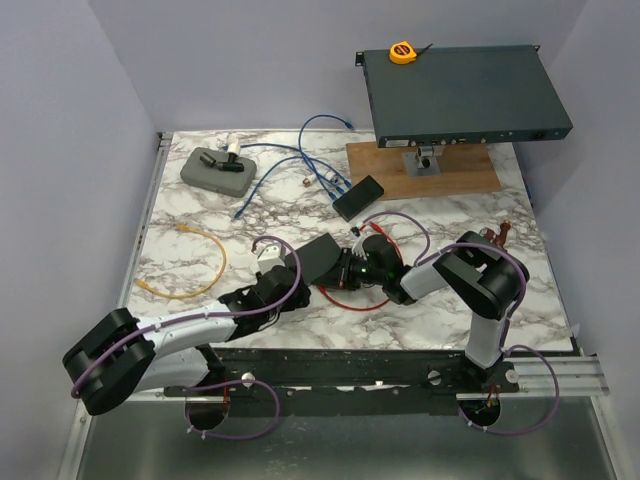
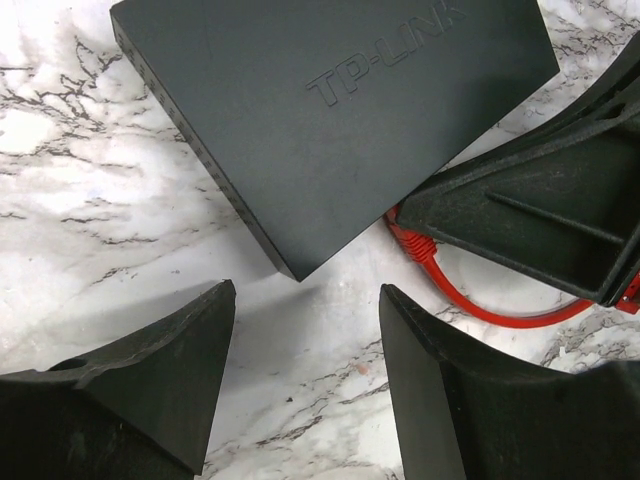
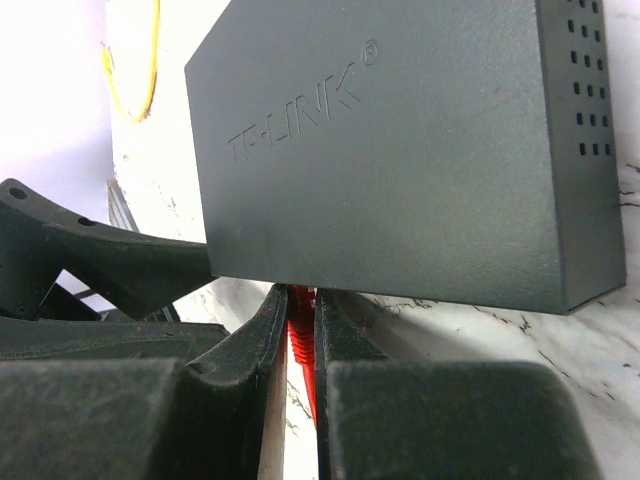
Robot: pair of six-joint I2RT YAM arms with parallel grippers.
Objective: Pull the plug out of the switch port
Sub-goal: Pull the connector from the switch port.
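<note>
A small black TP-Link switch (image 1: 320, 256) lies on the marble table between my two grippers; it also shows in the left wrist view (image 2: 340, 110) and the right wrist view (image 3: 400, 150). A red plug (image 3: 301, 335) sits at its near edge, its red cable (image 1: 355, 300) looping off over the table. My right gripper (image 3: 300, 300) is shut on the red plug right against the switch; the port itself is hidden. My left gripper (image 2: 305, 300) is open and empty, just short of the switch's corner, with bare marble between its fingers. The red plug (image 2: 415, 245) and right gripper (image 2: 540, 210) show beside it.
A second black box (image 1: 358, 197) with blue cables (image 1: 300, 160) lies further back. A large rack switch (image 1: 460, 95) stands on a wooden board (image 1: 420, 168) at the back right, a yellow tape measure (image 1: 402, 52) on it. A grey case (image 1: 215, 168) and a yellow cable (image 1: 190, 262) lie left.
</note>
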